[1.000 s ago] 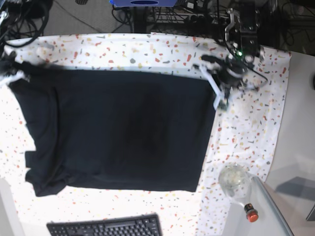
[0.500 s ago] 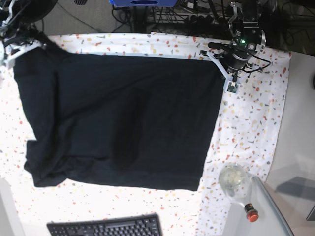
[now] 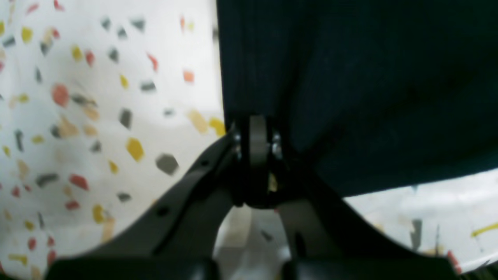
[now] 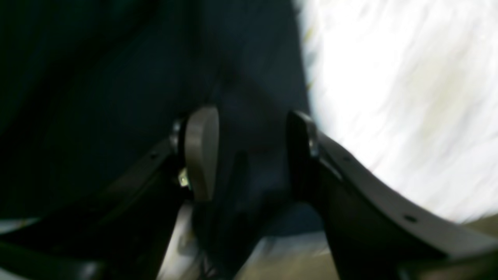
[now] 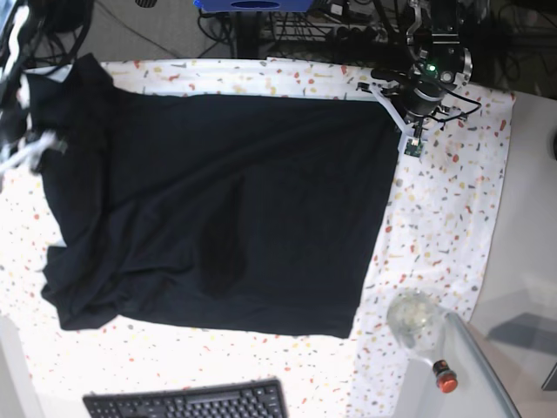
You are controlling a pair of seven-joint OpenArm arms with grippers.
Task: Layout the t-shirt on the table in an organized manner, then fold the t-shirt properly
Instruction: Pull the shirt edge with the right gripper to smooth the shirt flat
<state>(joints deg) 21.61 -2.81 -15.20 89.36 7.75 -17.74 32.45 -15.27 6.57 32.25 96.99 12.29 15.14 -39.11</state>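
On the speckled desk [image 5: 452, 218] the black t-shirt [image 5: 218, 209] lies spread out nearly flat. At the shirt's far corner the left claw [image 3: 255, 146] is pinched tight on its hem. At the opposite end the right claw [image 4: 249, 155] stands parted, dark fabric between its fingers, ungripped.

Black t-shirt [image 5: 218, 209] spread flat — speckled table [image 5: 452, 218].
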